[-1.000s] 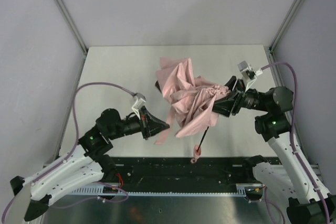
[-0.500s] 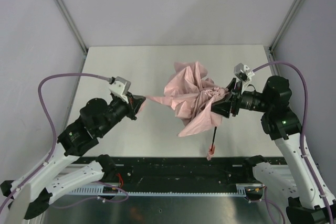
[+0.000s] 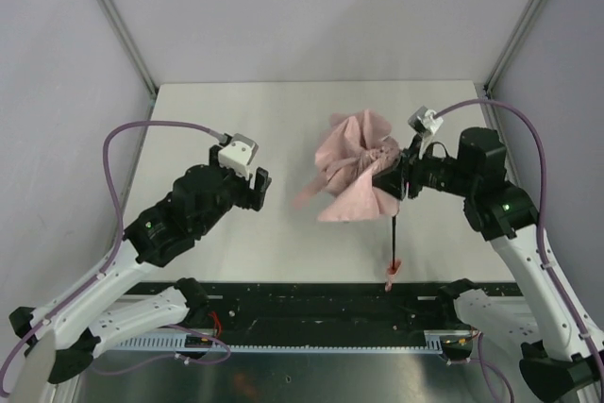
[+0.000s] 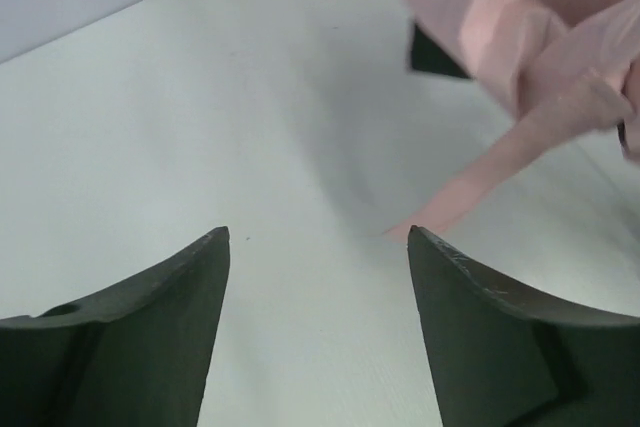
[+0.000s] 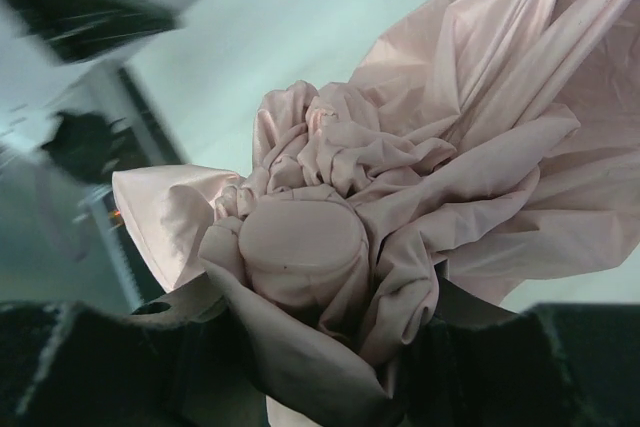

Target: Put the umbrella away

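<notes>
The pale pink umbrella (image 3: 351,172) hangs crumpled above the table's middle right, its thin black shaft (image 3: 394,238) pointing down to a small pink handle (image 3: 392,271) near the front edge. My right gripper (image 3: 393,175) is shut on the umbrella's top; in the right wrist view the round pink cap (image 5: 303,245) and bunched fabric fill the space between its fingers. My left gripper (image 3: 257,188) stands open and empty to the left of the umbrella. In the left wrist view a pink fabric strip (image 4: 480,177) lies just past the fingertips (image 4: 418,242).
The white table (image 3: 208,129) is boxed in by grey walls at the back and sides. A black rail (image 3: 330,304) with the arm bases runs along the near edge, just under the umbrella handle. Purple cables loop over both arms.
My left gripper let go of the fabric flap, opened and drew slightly right. The freed flap fell back toward the bundle. The right arm swung the umbrella, its shaft now hanging more upright.
</notes>
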